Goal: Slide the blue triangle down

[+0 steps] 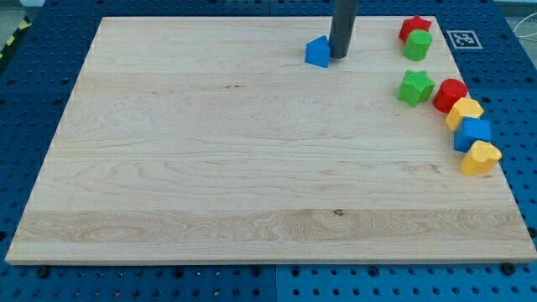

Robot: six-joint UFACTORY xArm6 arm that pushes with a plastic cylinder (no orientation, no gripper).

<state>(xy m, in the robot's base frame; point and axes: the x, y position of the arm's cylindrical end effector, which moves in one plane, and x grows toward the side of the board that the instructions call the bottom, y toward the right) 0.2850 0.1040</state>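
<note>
The blue triangle (317, 52) lies near the view's top, a little right of centre, on the wooden board (210, 168). My tip (339, 56) stands just to the right of it, touching or almost touching its right side. The dark rod rises from there out of the view's top.
Other blocks sit along the view's right side: a red star (414, 27), a green block (418, 45), a green star (414, 86), a red block (450, 94), a yellow block (464, 111), a blue block (472, 133) and a yellow heart (480, 158). A marker tag (462, 39) lies off the board's top right corner.
</note>
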